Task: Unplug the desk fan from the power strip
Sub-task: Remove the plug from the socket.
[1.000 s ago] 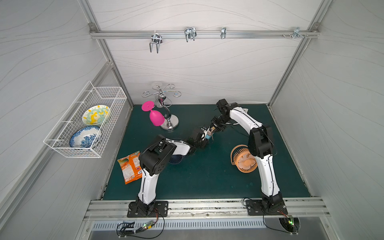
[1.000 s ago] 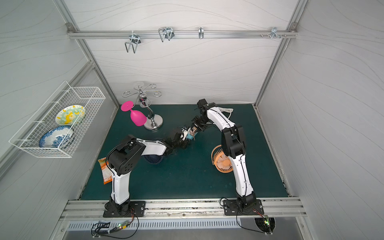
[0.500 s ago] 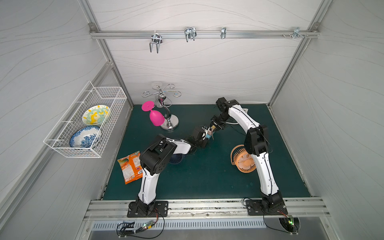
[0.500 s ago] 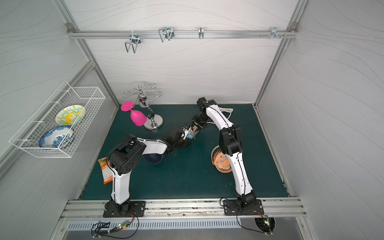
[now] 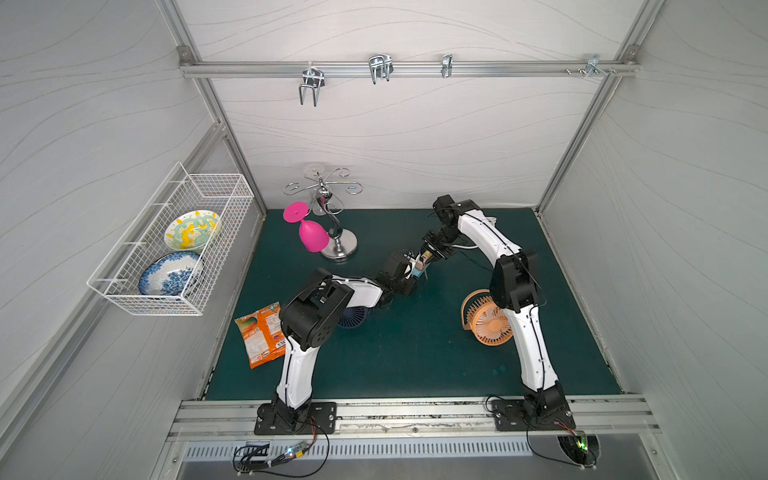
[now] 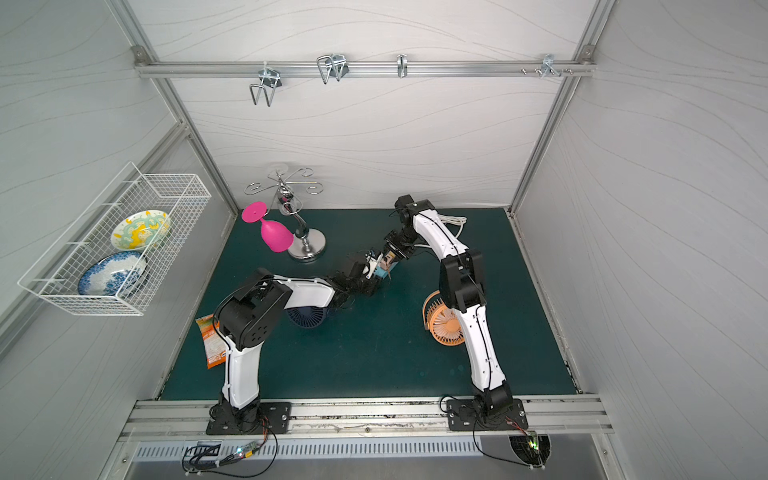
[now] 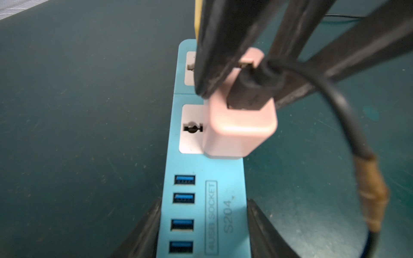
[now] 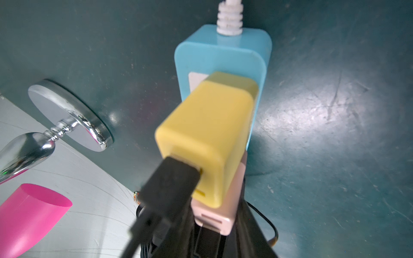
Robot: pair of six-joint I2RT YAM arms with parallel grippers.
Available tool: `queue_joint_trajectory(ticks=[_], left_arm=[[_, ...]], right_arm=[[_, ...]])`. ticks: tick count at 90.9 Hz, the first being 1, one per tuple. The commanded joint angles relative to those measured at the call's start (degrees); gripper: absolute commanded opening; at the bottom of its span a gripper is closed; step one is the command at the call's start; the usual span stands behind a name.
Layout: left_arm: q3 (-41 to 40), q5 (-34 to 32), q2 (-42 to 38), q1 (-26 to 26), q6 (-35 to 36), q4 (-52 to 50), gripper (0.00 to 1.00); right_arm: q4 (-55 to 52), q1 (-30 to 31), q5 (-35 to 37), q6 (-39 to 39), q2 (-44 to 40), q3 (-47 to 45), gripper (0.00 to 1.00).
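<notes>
Clamping the power strip (image 7: pixel 223 169) is the left gripper (image 7: pixel 204 214); the right gripper (image 7: pixel 243 93) is pinching the strip's pink plug (image 7: pixel 239 134), a yellow plug (image 8: pixel 205 134) crowding beside it.

1. In both top views the power strip (image 5: pixel 417 272) is almost wholly hidden; only a blue sliver shows.
2. The navy fan (image 5: pixel 354 322) lies half under the left arm (image 5: pixel 361 293).
3. In the right wrist view the blurred yellow adapter (image 8: pixel 207 138) covers most of the pink adapter (image 8: pixel 214 220).

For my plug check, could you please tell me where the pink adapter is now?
In the left wrist view, the pink adapter stands on the power strip, at the socket nearest its USB ports.
</notes>
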Motion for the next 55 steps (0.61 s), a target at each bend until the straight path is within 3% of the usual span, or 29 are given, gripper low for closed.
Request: queue_joint_trajectory(ticks=[1, 26, 41, 55], left_arm=[[0.5, 2.6, 2.3, -1.1, -1.1, -1.2, 0.13], [0.8, 3.3, 2.9, -1.2, -1.3, -1.0, 0.12], [0.5, 3.6, 2.8, -1.6, -1.6, -0.6, 0.12], [0.3, 3.6, 2.9, -2.0, -1.6, -0.2, 0.11]], right_arm=[[-4.3, 0.9, -0.6, -1.2, 1.3, 6.8, 0.00], [-5.6, 2.4, 2.5, -0.6, 2.1, 5.8, 0.00], [-8.9, 2.6, 4.2, -0.9, 4.6, 10.1, 0.00], [-6.4, 2.5, 0.9, 1.7, 4.1, 9.2, 0.00]])
